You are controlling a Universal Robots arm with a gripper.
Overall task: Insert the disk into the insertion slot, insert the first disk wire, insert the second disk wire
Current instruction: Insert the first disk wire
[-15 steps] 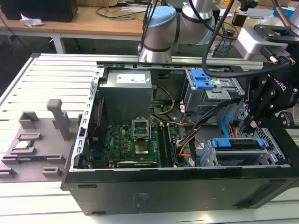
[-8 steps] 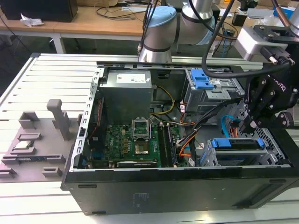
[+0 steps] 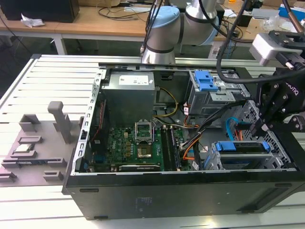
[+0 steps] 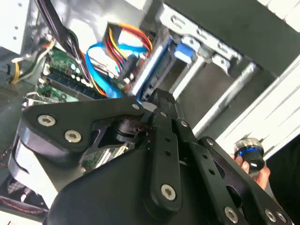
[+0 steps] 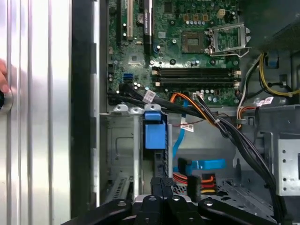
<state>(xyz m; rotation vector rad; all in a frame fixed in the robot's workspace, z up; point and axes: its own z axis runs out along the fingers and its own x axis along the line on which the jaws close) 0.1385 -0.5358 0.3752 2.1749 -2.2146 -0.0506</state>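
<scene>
- My claw [image 5: 161,182] has its two fingertips pressed together, and I can see nothing held between them. In the exterior view it [image 3: 258,129] hangs over the corner of the open case at that view's right.
- The disk [image 5: 154,136] stands on edge in its bright blue frame inside the insertion slot [image 5: 121,150]. In the exterior view the blue frame [image 3: 240,146] lies level within the low silver bay [image 3: 212,161], well apart from the taller grey cage [image 3: 207,83] with the blue latch.
- I judge the step in hand to be seating the disk fully. My closed tips sit just beside the frame's near edge and in line with it.
- To do this well, I press on the middle of the frame's edge, not on a corner, so the disk slides straight along the slot's walls and does not jam.
- I push slowly and along the slot's own line. A tilt would wedge the frame against the perforated side.
- The blue flat cable [image 5: 180,140] and the coloured wires [image 5: 201,180] lie just beside the slot, so I keep my linkages from snagging them.
- Whether either wire is plugged in I cannot tell.
- A person's hand [image 4: 258,172] is near the case's outer wall, so I keep my motion small.
</scene>
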